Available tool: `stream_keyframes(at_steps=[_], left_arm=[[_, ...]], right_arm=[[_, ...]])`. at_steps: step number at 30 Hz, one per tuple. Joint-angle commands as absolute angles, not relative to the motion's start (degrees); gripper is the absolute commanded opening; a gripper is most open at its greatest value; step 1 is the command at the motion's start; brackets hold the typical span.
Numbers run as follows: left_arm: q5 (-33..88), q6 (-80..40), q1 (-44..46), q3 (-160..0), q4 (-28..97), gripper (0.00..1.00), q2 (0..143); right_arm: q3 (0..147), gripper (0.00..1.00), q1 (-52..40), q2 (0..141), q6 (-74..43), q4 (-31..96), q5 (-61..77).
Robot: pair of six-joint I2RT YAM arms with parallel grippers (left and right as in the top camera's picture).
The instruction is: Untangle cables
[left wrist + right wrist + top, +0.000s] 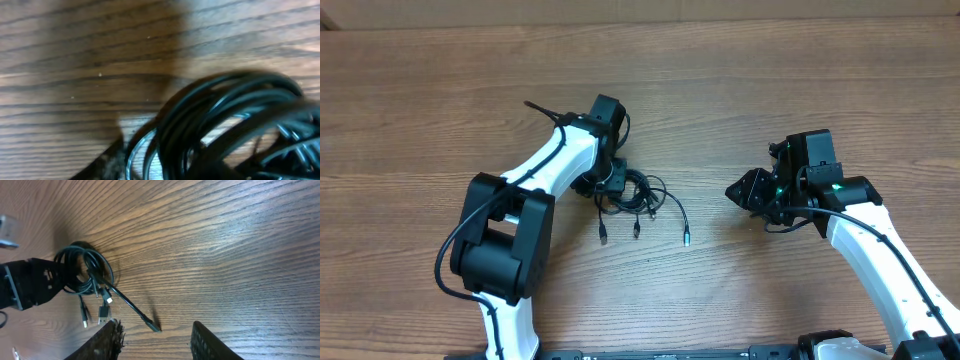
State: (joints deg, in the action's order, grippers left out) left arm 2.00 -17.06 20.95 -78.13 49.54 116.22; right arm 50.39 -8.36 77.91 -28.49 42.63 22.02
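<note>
The cables (638, 193) are a tangled bunch of thin black cords at mid-table, with three loose plug ends (636, 232) trailing toward the front. My left gripper (612, 183) is down at the bunch's left side. In the left wrist view the coiled cables (225, 115) fill the space by one finger (106, 164), which sits wide, so the jaws are open around them. My right gripper (745, 190) is open and empty, well to the right of the bunch. In the right wrist view one plug end (152, 326) lies just ahead of its fingers (159, 339).
The wooden table (800, 90) runs on all sides. In the right wrist view, the left gripper's black body (30, 285) sits against the cable coil (85, 267). Both white arms reach in from the front edge.
</note>
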Motion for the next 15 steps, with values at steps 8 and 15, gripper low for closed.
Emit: stream_keyframes(at_steps=[8,15], left_arm=[[10.44,-13.91,20.91,-77.84,46.04,0.04,117.12],[13.15,-3.95,20.93,-81.23,46.76,0.04,116.84]], right_arm=[[50.09,0.44,-8.69,77.93,-28.16,42.35,21.45],[50.09,0.44,-8.69,77.93,-22.50,42.35,21.50]])
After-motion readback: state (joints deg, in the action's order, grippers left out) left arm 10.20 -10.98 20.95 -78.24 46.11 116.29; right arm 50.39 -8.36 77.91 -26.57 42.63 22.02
